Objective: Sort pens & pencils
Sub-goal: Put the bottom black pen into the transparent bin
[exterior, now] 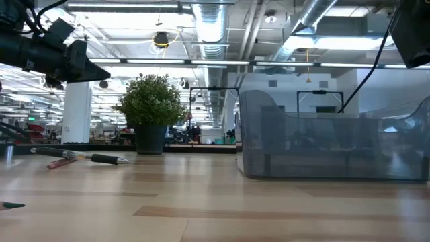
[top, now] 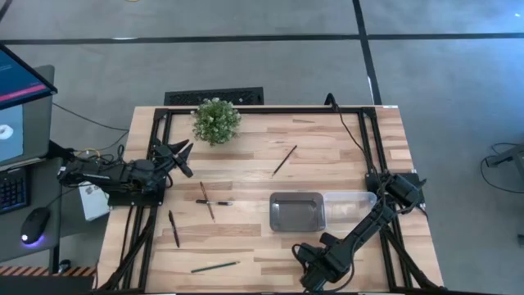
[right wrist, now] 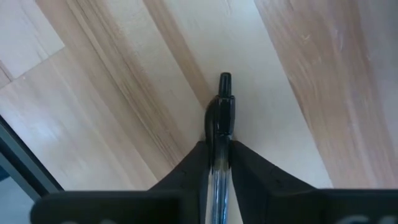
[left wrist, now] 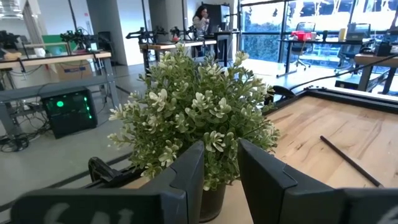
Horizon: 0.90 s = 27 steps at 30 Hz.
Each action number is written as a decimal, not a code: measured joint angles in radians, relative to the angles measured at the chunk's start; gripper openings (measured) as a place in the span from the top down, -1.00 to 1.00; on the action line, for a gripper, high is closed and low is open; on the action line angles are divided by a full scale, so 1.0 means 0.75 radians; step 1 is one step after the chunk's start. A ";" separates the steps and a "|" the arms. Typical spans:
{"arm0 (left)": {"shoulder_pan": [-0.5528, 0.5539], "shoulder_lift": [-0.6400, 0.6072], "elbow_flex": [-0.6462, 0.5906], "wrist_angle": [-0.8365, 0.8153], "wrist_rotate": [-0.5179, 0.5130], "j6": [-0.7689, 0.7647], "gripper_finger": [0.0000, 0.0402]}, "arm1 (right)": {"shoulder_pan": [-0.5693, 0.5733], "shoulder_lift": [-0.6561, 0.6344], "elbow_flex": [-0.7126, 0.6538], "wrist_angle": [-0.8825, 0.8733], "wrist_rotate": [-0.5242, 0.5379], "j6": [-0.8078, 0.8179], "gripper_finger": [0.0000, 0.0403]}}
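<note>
My right gripper (right wrist: 219, 163) is low over the wood near the table's near edge (top: 315, 274), shut on a pen (right wrist: 222, 109). My left gripper (left wrist: 221, 171) is open and held above the table's left side (top: 184, 156), facing the potted plant (left wrist: 196, 118). A pen (top: 214, 202) and a pencil (top: 208, 199) lie crossed left of the plastic tray (top: 296, 211). They also show in the low view: the pen (exterior: 107, 158) and the pencil (exterior: 60, 163). Another pen (top: 173, 229) lies near the left edge, a greenish pencil (top: 214, 266) lies by the near edge, and a pencil (top: 284, 160) lies further back. My right gripper pinches the pen's barrel (right wrist: 219, 152) between its two fingers, just behind the black clip. It comes from above and looks down on the wood. The pen lies along the fingers, and its black clip end (right wrist: 224, 84) sticks out past the fingertips. Whether that end touches the table cannot be told.
A clear plastic bin (top: 354, 203) stands against the tray's right side, and the tray looms large in the low view (exterior: 329, 138). The plant (top: 216, 120) stands at the far left of the table. A black frame (top: 262, 109) runs along the table's edges. A monitor and a mouse sit off the table to the left.
</note>
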 joint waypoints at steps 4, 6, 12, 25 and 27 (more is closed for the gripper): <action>0.000 0.000 0.000 -0.001 0.000 0.000 0.55 | 0.000 0.000 0.000 0.002 0.004 0.000 0.62; 0.000 0.000 0.000 -0.001 0.000 0.000 0.55 | 0.000 0.000 -0.001 0.004 0.004 0.001 0.62; 0.000 0.000 0.000 -0.001 0.000 0.000 0.55 | -0.001 -0.033 -0.010 0.011 0.006 0.058 0.62; 0.000 0.000 0.000 -0.002 -0.001 0.000 0.55 | -0.015 -0.189 -0.015 -0.037 0.035 0.131 0.64; 0.000 0.000 0.000 -0.002 -0.001 0.000 0.55 | -0.018 -0.230 -0.015 -0.037 0.034 0.112 0.64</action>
